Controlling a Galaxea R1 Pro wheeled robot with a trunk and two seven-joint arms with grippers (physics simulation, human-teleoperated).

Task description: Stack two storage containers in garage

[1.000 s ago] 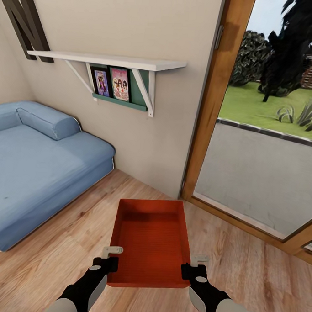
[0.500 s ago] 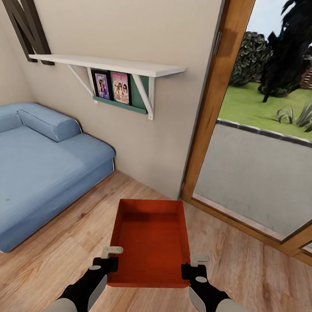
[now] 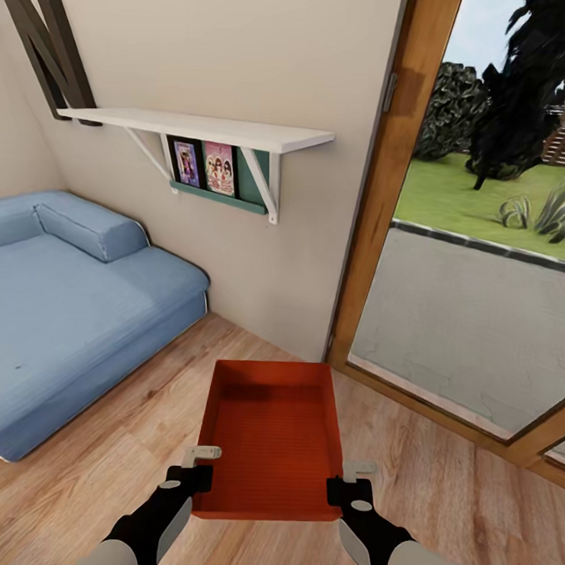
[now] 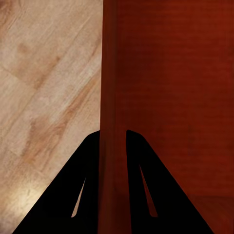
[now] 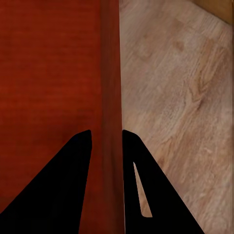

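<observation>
One orange-red lidless storage container (image 3: 271, 431) hangs level above the light wood-plank floor (image 3: 437, 489) of the living room, held between both arms. My left gripper (image 3: 196, 475) is shut on its left wall (image 4: 111, 97), and my right gripper (image 3: 338, 488) is shut on its right wall (image 5: 110, 87). In both wrist views the dark fingers (image 4: 83, 185) (image 5: 141, 190) straddle the thin red wall. The container is empty. The second container is out of view.
A blue sofa (image 3: 57, 312) stands at the left. A beige wall carries a white shelf (image 3: 199, 129) with pictures. A wood-framed glass door (image 3: 387, 188) at the right looks onto pavement and lawn. Bare plank floor lies around the container.
The whole view has shifted slightly: shelf and sofa sit a bit lower and further right in the picture, so the camera moved. The container stays held the same way.
</observation>
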